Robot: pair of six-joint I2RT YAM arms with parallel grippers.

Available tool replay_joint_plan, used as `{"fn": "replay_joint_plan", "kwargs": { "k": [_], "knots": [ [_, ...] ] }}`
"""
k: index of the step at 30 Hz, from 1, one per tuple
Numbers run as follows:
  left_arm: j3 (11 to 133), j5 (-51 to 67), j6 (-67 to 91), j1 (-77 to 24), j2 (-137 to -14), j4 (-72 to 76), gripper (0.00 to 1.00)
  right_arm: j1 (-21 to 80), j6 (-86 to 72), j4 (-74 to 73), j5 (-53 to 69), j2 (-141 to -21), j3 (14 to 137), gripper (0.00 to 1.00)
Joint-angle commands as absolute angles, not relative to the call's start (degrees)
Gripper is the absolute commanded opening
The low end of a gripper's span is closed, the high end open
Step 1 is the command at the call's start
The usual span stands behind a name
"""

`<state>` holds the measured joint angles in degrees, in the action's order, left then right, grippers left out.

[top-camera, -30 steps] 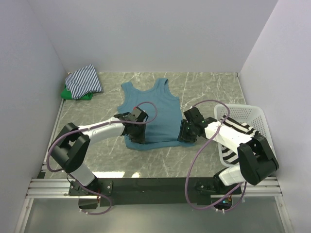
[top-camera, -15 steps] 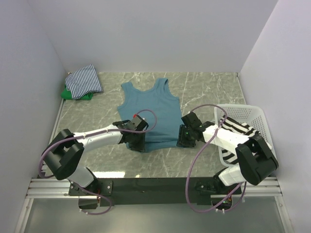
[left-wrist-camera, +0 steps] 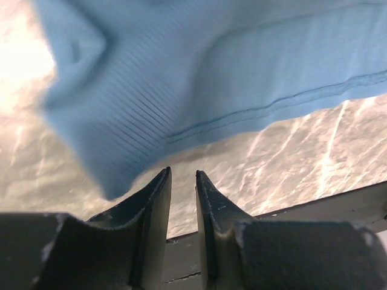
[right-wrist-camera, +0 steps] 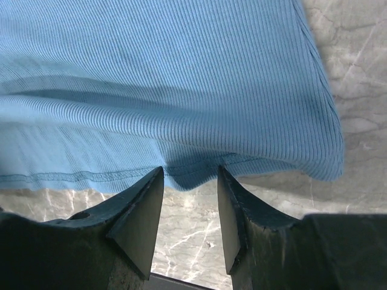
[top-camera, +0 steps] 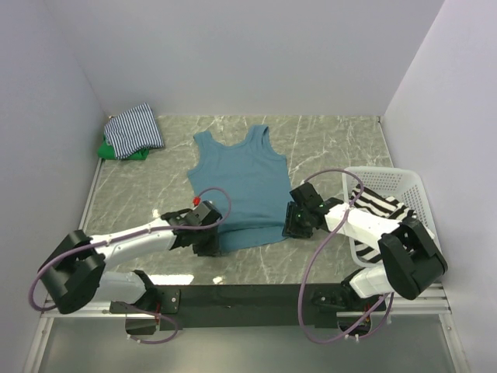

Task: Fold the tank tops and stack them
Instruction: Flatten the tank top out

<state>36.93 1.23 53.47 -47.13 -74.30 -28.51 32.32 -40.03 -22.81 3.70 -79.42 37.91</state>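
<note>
The teal-blue tank top (top-camera: 241,175) is the reference for all positions. It lies flat and face-up on the tabletop (top-camera: 334,140), straps at its far edge and hem at its near edge.

End effector status:
- The left end effector (left-wrist-camera: 182,174) is at the hem's left corner. Its jaws are almost together, leaving a narrow slot. The corner sags beside one fingertip, but no cloth sits in the slot.
- The right end effector (right-wrist-camera: 189,172) is near the hem's right corner. Its jaws stand partly apart, with the hem at the tips. The jaws are not closed on the cloth, so this is not a hold.

Other items:
- The navy-white striped tank top (top-camera: 133,130) lies folded on the green tank top (top-camera: 116,150), well beyond the reference garment's left strap.
- The black-white striped tank top (top-camera: 380,208) rests in the white lattice basket (top-camera: 404,177), just right of the reference garment.

Handling: the ribbed knit is light, limp and stretchy. It is likely to sag and skew if it is lifted unevenly. Take hold at both hem corners, on the stitched band, and raise them together.
</note>
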Motion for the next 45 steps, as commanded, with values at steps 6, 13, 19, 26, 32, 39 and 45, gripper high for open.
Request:
{"fn": "replay_joint_plan", "kwargs": {
  "k": [6, 13, 19, 26, 32, 39, 45],
  "knots": [
    [37.87, -7.37, 61.6, -47.55, -61.11, -35.67, 0.3, 32.7, -40.52, -28.72, -1.3, -72.26, 38.49, 0.48],
    [39.81, -10.81, 62.4, -47.55, -58.61, -38.06, 0.31, 30.59, -40.17, -32.87, -9.31, -70.4, 41.31, 0.49],
    [40.61, -11.42, 62.84, -47.37, -61.96, -38.94, 0.33, 28.83, -39.37, -33.22, -10.2, -71.63, 40.78, 0.49],
    [41.22, -13.19, 60.83, -41.93, -66.18, -38.24, 0.33, 28.83, -39.11, -32.78, -12.13, -73.83, 42.36, 0.49],
    [38.32, -9.4, 57.31, -36.04, -70.04, -31.56, 0.31, 28.74, -38.5, -32.87, -14.24, -77.52, 42.63, 0.48],
    [38.67, -9.58, 55.72, -35.77, -73.47, -29.45, 0.32, 28.74, -38.5, -31.55, -15.38, -80.51, 42.8, 0.37],
    [37.97, -9.67, 55.63, -35.33, -75.67, -28.92, 0.32, 28.74, -38.58, -32.69, -16.87, -80.42, 44.03, 0.04]
  ]
}}
